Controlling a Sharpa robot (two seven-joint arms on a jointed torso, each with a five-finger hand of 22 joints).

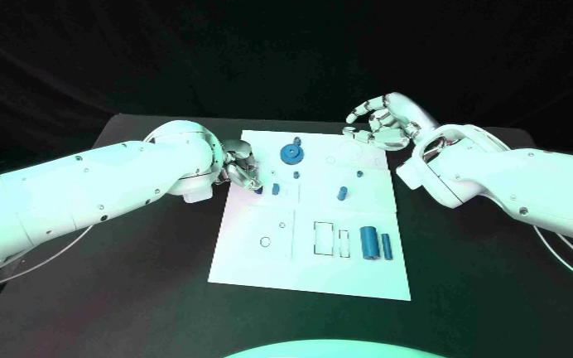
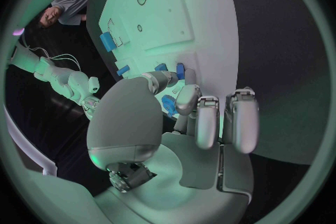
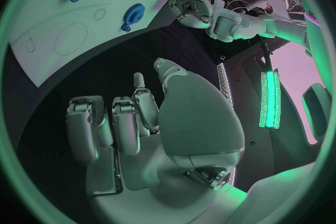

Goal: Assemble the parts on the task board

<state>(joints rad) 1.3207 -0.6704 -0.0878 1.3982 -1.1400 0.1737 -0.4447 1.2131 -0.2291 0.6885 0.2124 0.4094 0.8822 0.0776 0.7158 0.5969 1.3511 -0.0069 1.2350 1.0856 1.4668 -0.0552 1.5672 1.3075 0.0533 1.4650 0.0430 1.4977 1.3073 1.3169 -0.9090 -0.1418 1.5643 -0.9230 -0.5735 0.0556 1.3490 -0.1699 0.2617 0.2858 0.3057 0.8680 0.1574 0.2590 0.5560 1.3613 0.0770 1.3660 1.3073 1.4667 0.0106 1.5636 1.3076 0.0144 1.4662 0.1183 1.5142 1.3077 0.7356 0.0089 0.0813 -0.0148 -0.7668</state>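
Black table (image 1: 143, 292) stretches under me, and on its middle lies the white task board (image 1: 269, 258), a long plate running away from me. Both my white arms reach in over it. My left arm (image 1: 96, 188) comes across low from my left, its wrist at the board's left edge. My right arm (image 1: 502, 180) bends in from my right, its forearm raised near the board's far right corner.

My left robot hand (image 1: 243, 169) sits at the board's left edge, fingers curled down beside a small blue part (image 1: 276, 188); whether it pinches anything I cannot tell. My right robot hand (image 1: 384, 122) hovers off the far right corner, fingers loosely curled and apart, holding nothing.

On the board, a blue gear (image 1: 291, 154) lies near the far end. Two blue cylinders (image 1: 377, 244) lie side by side near my end, right of a rectangular slot. Several more small blue parts stand mid-board.
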